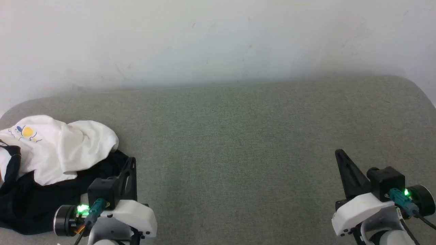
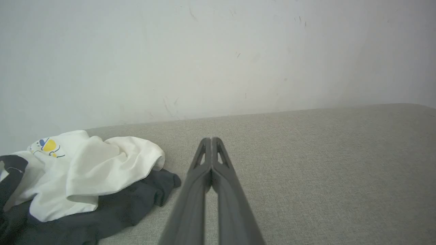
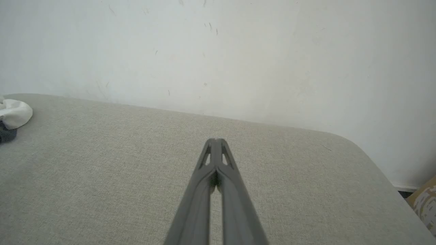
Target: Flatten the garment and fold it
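The garment [image 1: 58,153] lies crumpled at the left end of the grey cushion: white body bunched on top, black sleeves spread beneath, a small yellow-and-blue print [image 1: 25,132] near its far left. In the left wrist view the garment [image 2: 85,173] sits left of the fingers. My left gripper [image 1: 131,161] is shut, empty, its tip just right of the black cloth; in the left wrist view the left gripper [image 2: 211,140] has its tips pressed together. My right gripper [image 1: 339,153] is shut and empty over bare cushion at the far right; the right gripper [image 3: 215,141] points at the wall.
The grey fabric cushion [image 1: 238,143] runs wide between the two arms, backed by a white wall [image 1: 218,41]. Its right end rounds off [image 3: 361,149], with a cardboard box [image 3: 425,200] on the floor beyond. A bit of the garment [image 3: 13,114] shows at the right wrist view's left edge.
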